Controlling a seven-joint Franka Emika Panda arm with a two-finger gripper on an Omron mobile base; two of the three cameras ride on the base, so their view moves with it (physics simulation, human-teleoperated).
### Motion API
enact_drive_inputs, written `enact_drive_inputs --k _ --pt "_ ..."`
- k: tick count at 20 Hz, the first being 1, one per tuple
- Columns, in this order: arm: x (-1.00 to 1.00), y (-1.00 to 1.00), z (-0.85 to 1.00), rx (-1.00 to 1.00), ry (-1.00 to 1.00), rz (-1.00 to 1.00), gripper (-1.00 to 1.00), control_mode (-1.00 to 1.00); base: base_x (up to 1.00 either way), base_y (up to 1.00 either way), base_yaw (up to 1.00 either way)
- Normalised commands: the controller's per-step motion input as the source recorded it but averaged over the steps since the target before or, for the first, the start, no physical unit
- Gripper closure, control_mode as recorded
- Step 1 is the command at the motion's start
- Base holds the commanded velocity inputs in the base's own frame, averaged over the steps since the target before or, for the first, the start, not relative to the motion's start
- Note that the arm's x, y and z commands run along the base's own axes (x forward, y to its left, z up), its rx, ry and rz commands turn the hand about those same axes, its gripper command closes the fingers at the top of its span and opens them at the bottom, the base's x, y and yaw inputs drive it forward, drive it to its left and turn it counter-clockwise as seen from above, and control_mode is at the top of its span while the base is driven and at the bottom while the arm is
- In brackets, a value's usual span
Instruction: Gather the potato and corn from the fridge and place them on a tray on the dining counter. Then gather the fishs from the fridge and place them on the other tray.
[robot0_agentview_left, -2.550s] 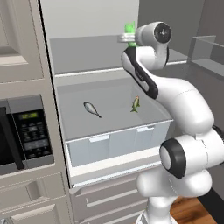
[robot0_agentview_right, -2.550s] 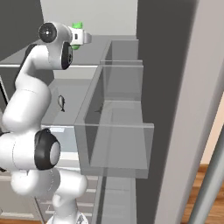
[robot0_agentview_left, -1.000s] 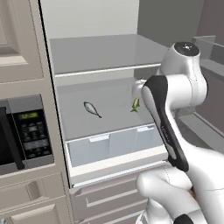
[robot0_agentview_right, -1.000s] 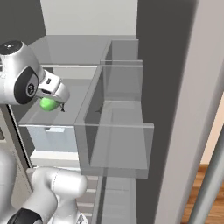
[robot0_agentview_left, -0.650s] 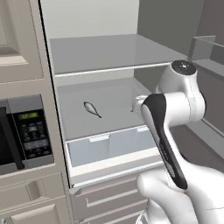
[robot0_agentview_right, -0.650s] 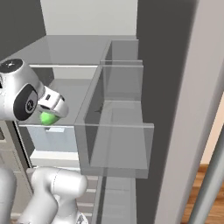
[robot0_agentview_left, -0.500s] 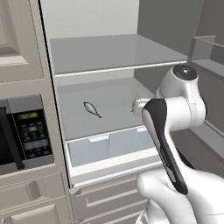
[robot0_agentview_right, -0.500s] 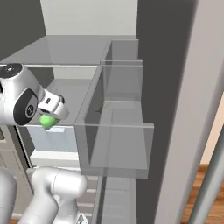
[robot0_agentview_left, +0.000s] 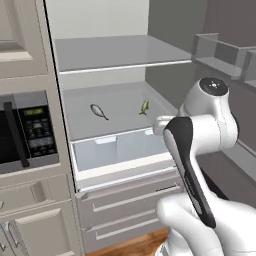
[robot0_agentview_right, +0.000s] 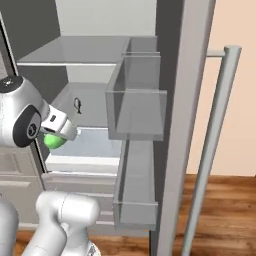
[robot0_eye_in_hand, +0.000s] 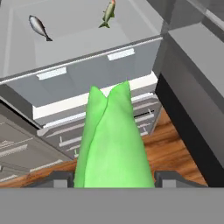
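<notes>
Left base view sits behind the arm, looking forward and slightly down into the open fridge, microwave at its left edge. Right base view looks in from the other side, along the open door's shelves. Both share the fridge interior. Hand view hangs close, angled down at the drawer front and wood floor.

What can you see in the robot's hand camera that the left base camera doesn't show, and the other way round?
Hand view alone: the green corn held right in front of the camera, sticking up between the jaws.

Left base view alone: the black microwave and the bare upper fridge shelf.

Both: two fish on the lower shelf, a grey one and a greenish one, above the pale drawer.
</notes>
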Motion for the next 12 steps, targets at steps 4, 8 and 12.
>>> enact_drive_inputs --k 4,8,12 --pt "0.00 0.00 0.00 0.00 0.00 0.00 1.00 1.00 -0.92 0.00 0.00" --pt "0.00 0.00 0.00 0.00 0.00 0.00 1.00 1.00 -0.68 0.00 0.19" --pt "0.00 0.00 0.00 0.00 0.00 0.00 1.00 1.00 -0.57 0.00 0.47"
